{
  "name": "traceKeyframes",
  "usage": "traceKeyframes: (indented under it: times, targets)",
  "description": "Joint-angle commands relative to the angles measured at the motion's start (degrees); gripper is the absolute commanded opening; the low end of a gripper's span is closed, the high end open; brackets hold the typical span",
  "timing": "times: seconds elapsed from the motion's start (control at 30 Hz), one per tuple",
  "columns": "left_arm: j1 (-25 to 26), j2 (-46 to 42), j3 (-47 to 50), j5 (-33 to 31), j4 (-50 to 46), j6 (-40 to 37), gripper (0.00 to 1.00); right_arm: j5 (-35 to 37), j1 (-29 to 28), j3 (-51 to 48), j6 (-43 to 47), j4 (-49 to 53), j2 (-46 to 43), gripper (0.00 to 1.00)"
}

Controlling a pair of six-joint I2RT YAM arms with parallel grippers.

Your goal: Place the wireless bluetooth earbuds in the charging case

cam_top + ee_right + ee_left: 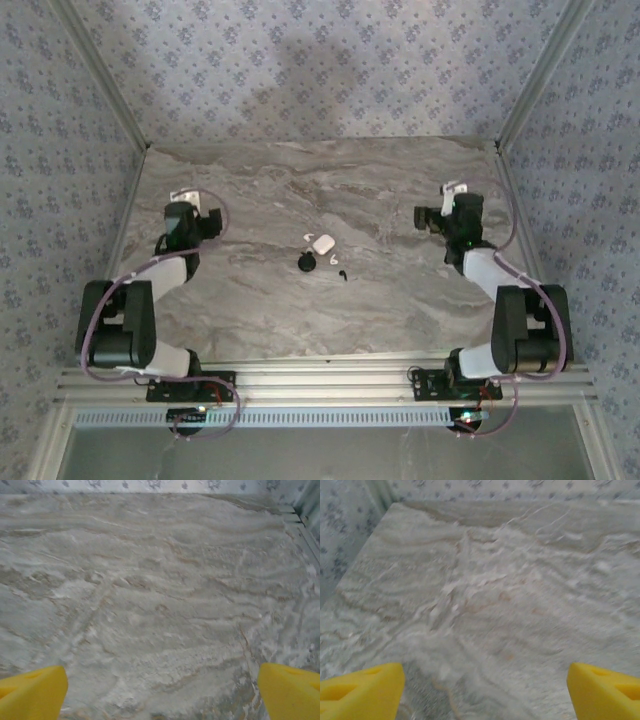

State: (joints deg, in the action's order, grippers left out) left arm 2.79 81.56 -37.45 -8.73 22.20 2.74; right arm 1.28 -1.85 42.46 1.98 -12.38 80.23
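Both the left gripper (485,692) and right gripper (162,692) are hanging spread wide, holding nothing, and aiming at the far corners of the table (400,320). The white earbud (333,260) and black earbud (343,274) are lying loose mid-table just beside the white case (322,242) and black case (306,262), inboard of both arms. So I'm figuring either one is needing to swing inward, the right looking slightly nearer.

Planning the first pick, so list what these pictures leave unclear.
White case and black case, top view: too small to tell open from closed.
Earbuds beside them, top view: tiny specks; count and orientation unclear.
Left tool, right tool, wrist views: mostly cut off by the bottom edge.
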Motion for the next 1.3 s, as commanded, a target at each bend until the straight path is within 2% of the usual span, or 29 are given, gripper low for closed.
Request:
traceKeyframes:
  times: [0.0,0.13,0.3,0.43,0.6,0.83,1.07,1.27]
  targets:
    - [1.6,-3.9,-6.7,5.6,-17.9,3.8,0.83,-0.1,-3.1,9.7,-1.2,25.7,-0.4,1.00]
    - [3.7,-4.9,-14.0,8.6,-31.8,10.6,0.79,-2.8,-7.9,19.0,-4.3,41.4,2.0,1.00]
    - [4.1,-4.6,-20.1,11.5,-46.2,18.0,0.79,-4.8,-17.2,25.3,-9.7,52.1,4.9,1.00]
    - [4.1,-4.3,-21.9,12.6,-53.2,19.8,0.78,-8.0,-23.2,34.1,-12.4,58.7,10.8,0.91]
    - [3.7,-2.4,-22.1,15.8,-56.3,21.0,0.78,-9.1,-28.2,44.4,-12.3,64.8,21.7,0.84]
    - [2.4,1.0,-22.1,20.4,-56.5,22.0,0.77,-10.7,-31.3,54.7,-8.1,67.1,35.5,0.78]
    - [1.4,3.1,-23.2,22.5,-57.6,21.1,0.73,-10.5,-33.0,62.7,-1.7,68.0,44.9,0.78]
    - [1.0,3.0,-22.4,23.1,-57.1,21.5,0.73,-10.5,-33.8,65.8,1.2,67.1,48.8,0.77]
